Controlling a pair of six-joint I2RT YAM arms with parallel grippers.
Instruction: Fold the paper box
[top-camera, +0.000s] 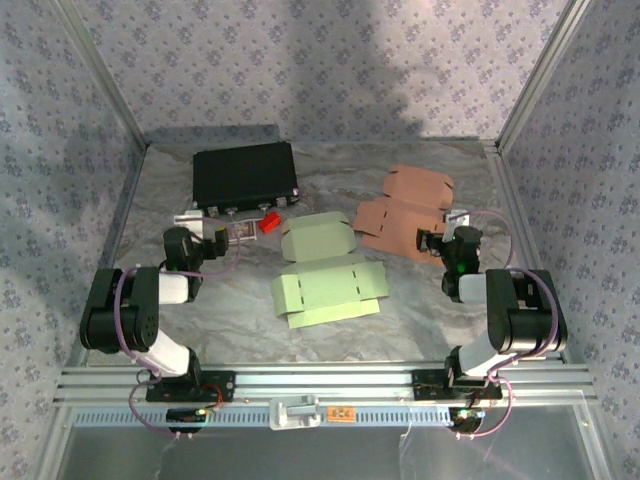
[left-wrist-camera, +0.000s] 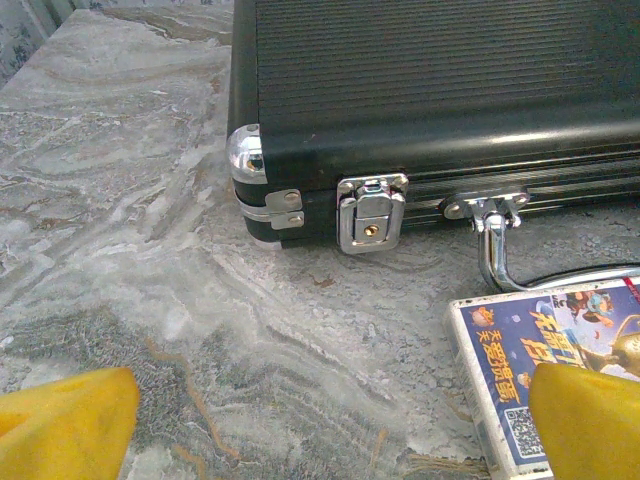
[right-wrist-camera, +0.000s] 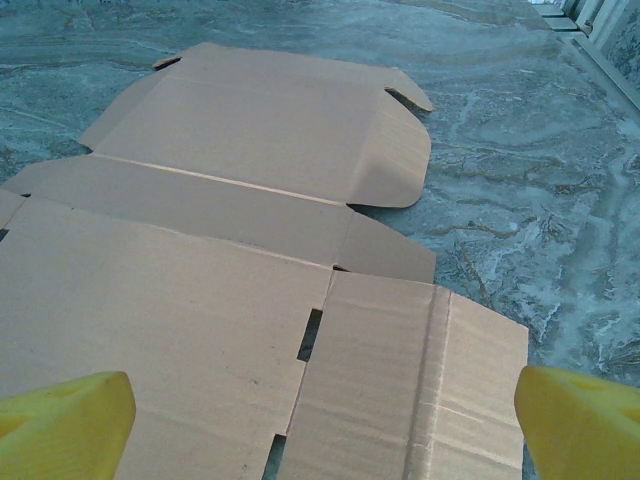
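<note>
Judging by how things lie, the folding has not begun. The green blank (top-camera: 325, 275) lies opened out flat in the middle of the surface (top-camera: 230, 300). Only its rounded far flap looks slightly lifted, and no wall is raised or tab tucked. The brown blank (top-camera: 405, 210) lies just as flat toward 2 o'clock. In the right wrist view its panels, slits and creases (right-wrist-camera: 230, 250) are spread out against the marble. Which of the two is the intended box cannot be told, and every fold is left to do on either. The left pincer (top-camera: 218, 242) hangs at about 9 o'clock with its yellow jaws spread wide and nothing between them (left-wrist-camera: 325, 430). It looks toward a black case (left-wrist-camera: 430, 110) with chrome latches, which sits at 11 o'clock, and a printed card pack (left-wrist-camera: 545, 365) lies just beside its right finger. The right pincer (top-camera: 435, 242) sits at 3 o'clock, equally wide apart and empty (right-wrist-camera: 320, 430), low over the near edge of the brown blank. A small red piece (top-camera: 268, 222) rests near the front of the case. The surface is grey veined marble, enclosed by walls (top-camera: 330, 60) covered in a pale floral pattern, and an aluminium rail (top-camera: 320, 380) runs along 6 o'clock.
</note>
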